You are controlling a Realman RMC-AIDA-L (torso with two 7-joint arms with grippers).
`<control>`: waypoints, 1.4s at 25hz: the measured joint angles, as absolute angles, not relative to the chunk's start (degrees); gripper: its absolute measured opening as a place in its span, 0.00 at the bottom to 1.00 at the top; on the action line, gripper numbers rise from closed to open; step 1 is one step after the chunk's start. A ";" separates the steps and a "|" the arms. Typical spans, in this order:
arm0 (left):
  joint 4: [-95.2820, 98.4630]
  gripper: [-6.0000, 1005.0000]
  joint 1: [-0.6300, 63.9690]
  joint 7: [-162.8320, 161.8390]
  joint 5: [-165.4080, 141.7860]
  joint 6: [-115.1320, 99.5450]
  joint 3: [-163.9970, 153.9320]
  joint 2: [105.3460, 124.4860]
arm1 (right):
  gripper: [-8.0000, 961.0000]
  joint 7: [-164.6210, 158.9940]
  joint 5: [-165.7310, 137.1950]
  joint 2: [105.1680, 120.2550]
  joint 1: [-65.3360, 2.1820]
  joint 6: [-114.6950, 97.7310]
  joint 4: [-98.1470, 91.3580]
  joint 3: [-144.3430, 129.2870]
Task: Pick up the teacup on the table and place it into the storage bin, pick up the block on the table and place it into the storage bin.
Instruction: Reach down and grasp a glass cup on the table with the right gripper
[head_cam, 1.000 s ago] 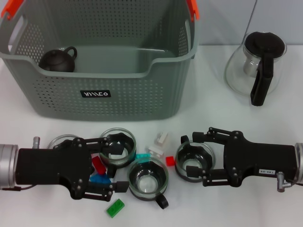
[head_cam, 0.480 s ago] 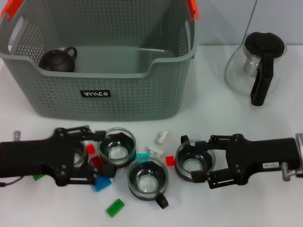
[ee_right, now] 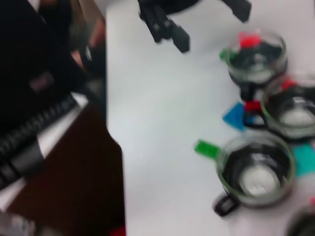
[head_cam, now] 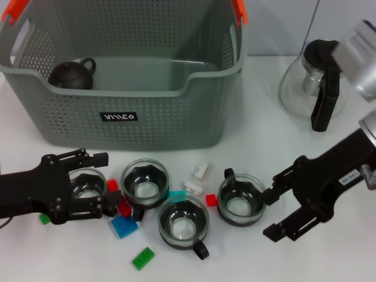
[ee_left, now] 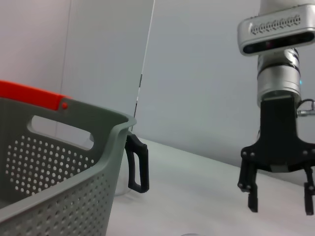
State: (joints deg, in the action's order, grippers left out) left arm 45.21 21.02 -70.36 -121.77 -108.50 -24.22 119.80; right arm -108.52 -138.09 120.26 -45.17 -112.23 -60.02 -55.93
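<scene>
white table (head_cam: 258, 147) holds four teacups; left end effector (head_cam: 97, 182) straddles one unclenched, right end effector (head_cam: 282, 205) spread.

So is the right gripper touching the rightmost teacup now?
Apart. In the head view, the right gripper's upper fingertip overlaps the rightmost teacup's rim but is held above it; its fingers are spread open.

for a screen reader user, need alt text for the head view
Four glass teacups and scattered blocks sit before a grey-green storage bin. The left gripper straddles the leftmost cup; the open right gripper is beside the rightmost.
</scene>
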 joint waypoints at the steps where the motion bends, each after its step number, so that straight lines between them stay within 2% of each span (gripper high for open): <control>1: 45.16 0.84 21.01 -70.36 -121.78 -108.46 -24.21 119.84 | 0.82 -109.85 -140.15 120.46 -46.52 -112.32 -60.55 -56.87; 7: 44.94 0.84 20.75 -70.34 -121.37 -108.17 -23.39 119.91 | 0.82 -113.12 -143.67 120.92 -49.79 -108.43 -60.78 -66.17; 12: 44.29 0.84 20.51 -70.33 -121.31 -107.75 -22.23 119.99 | 0.65 -116.15 -142.05 121.09 -49.79 -102.57 -60.54 -72.66; 23: 43.39 0.84 20.48 -70.30 -121.28 -107.71 -19.71 120.06 | 0.57 -121.24 -141.26 121.26 -48.12 -91.02 -60.22 -87.05; 35: 42.98 0.84 20.46 -70.31 -121.29 -107.71 -19.68 120.06 | 0.57 -124.86 -141.00 121.29 -46.25 -82.39 -59.04 -97.70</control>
